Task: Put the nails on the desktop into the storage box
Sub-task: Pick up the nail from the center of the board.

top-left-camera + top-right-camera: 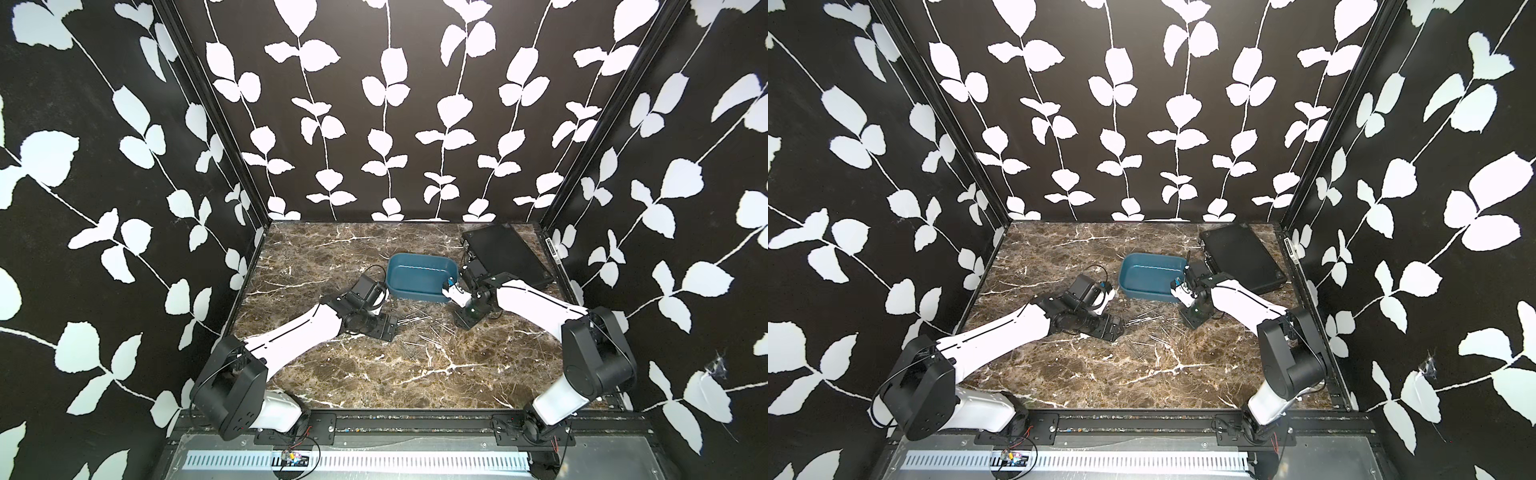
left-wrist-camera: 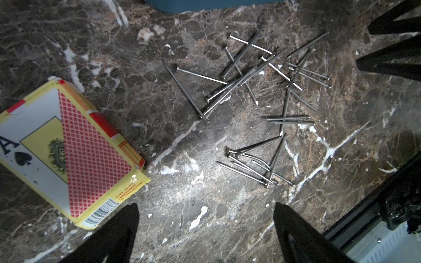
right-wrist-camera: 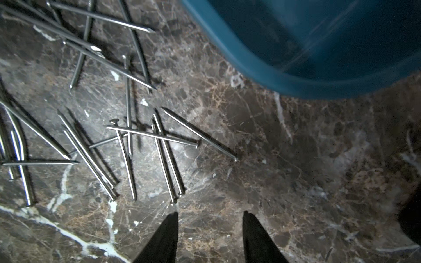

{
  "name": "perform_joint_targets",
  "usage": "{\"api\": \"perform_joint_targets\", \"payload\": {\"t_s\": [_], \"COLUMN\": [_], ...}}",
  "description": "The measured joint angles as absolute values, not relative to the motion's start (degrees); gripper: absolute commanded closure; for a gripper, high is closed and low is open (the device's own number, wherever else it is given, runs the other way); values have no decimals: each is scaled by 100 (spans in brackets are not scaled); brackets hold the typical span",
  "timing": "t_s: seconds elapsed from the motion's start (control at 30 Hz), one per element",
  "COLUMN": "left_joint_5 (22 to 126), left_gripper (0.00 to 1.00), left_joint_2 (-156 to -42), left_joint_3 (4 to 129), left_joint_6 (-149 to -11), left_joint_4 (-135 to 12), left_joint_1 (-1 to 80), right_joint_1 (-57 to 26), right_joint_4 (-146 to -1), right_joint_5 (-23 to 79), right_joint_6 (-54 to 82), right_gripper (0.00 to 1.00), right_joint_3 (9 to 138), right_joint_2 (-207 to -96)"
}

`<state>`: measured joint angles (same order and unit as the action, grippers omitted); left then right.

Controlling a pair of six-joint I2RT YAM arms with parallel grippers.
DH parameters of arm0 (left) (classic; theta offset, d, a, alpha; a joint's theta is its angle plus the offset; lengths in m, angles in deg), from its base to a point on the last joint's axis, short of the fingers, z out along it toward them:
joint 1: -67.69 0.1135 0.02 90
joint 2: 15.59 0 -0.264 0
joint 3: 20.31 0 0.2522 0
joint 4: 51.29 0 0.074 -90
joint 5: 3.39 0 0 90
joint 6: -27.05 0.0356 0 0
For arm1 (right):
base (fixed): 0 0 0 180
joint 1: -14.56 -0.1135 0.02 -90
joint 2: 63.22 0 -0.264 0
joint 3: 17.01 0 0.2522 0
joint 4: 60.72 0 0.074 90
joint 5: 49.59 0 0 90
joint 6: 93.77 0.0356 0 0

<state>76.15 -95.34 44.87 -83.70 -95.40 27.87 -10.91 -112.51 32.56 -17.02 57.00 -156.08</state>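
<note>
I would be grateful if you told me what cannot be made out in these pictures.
Nail count: the nails overlap, some cut off, in the wrist views and are too small in both top views.
Inside the storage box: blurred and cut by the frame edge in the right wrist view.
The card box: cut by the left wrist view's edge, unseen in the top views, likely under the left arm.

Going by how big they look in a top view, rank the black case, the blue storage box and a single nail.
1. black case: largest, even though it sits farthest back.
2. storage box: noticeably smaller.
3. any one of the nails: a thin sliver, by far the smallest.
</note>
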Motion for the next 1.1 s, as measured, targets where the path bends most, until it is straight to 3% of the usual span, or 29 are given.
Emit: {"api": "perform_joint_targets", "payload": {"t_s": [0.43,1.1], "left_joint_5": [7613,7619], "left_gripper": [4,3], "left_joint_2": [-9669,-9779], "left_joint_3": [4699,4850], "left_joint_6": [-8228,-8088], "left_joint_4": [-9798,-9997], "left_joint_1": [2787,2787], "right_joint_1": [-1096,-1172], "right_joint_4": [-10962,-10990], "right_joint_5": [3424,3441], "right_joint_6": [-2636,-2992], "right_gripper": [45,48], "right_joint_3": [5863,6305], "right_joint_2": [-16234,-16852]}}
